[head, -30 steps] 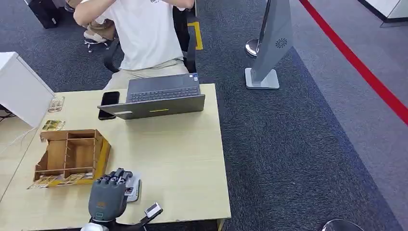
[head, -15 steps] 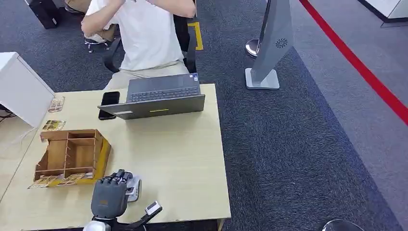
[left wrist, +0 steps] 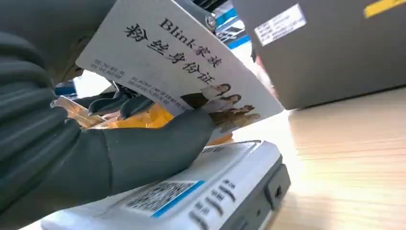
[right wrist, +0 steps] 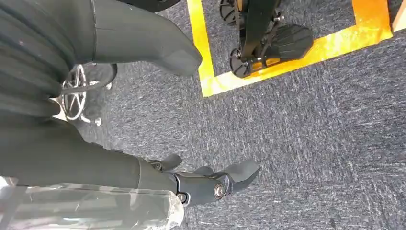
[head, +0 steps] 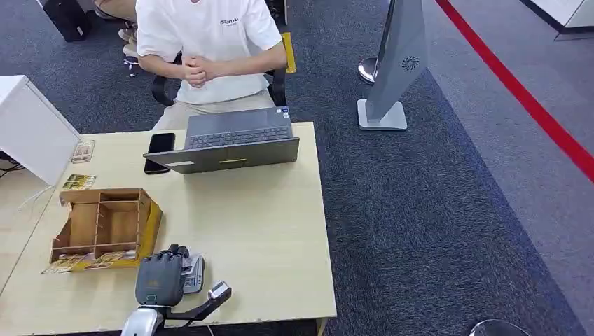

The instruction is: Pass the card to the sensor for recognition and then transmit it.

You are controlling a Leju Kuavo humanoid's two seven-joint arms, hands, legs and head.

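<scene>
Left hand (head: 162,278) at near left of pale wooden table (head: 266,231), thumb and dark fingers pinching white printed card (left wrist: 177,67), held tilted just above white-and-grey box-shaped sensor (left wrist: 201,196) lying flat on table. Brown wooden compartmented organiser (head: 105,225) just beyond, on its side. Farther off: black phone (head: 159,150) beside open grey laptop (head: 235,143), person in white shirt (head: 210,49) seated behind. Right hand (right wrist: 143,158) hanging over grey carpet (right wrist: 297,143), fingers apart, grasping nothing.
</scene>
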